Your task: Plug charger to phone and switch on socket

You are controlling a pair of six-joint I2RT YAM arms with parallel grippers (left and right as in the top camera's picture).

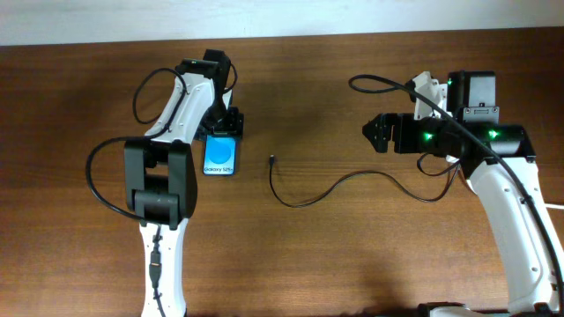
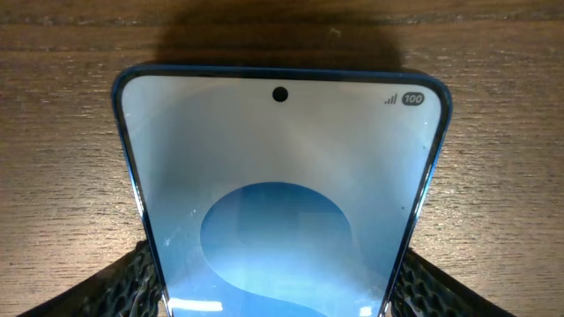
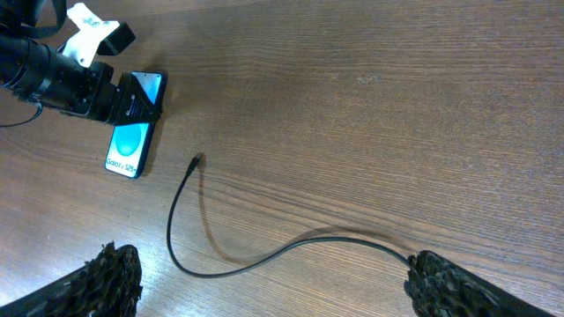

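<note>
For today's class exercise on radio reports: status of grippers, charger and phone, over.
Left gripper shut on phone. Right gripper open, empty. Charger plug loose on table, apart from phone. Nothing between them; socket not in view.

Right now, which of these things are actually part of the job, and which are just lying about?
Part of the job:
phone, held around its middle by the left gripper
charger cable, its plug lying free beside the phone
right gripper, open
The socket is not in view.

Just there:
wooden table
the arms' own black wiring
</note>
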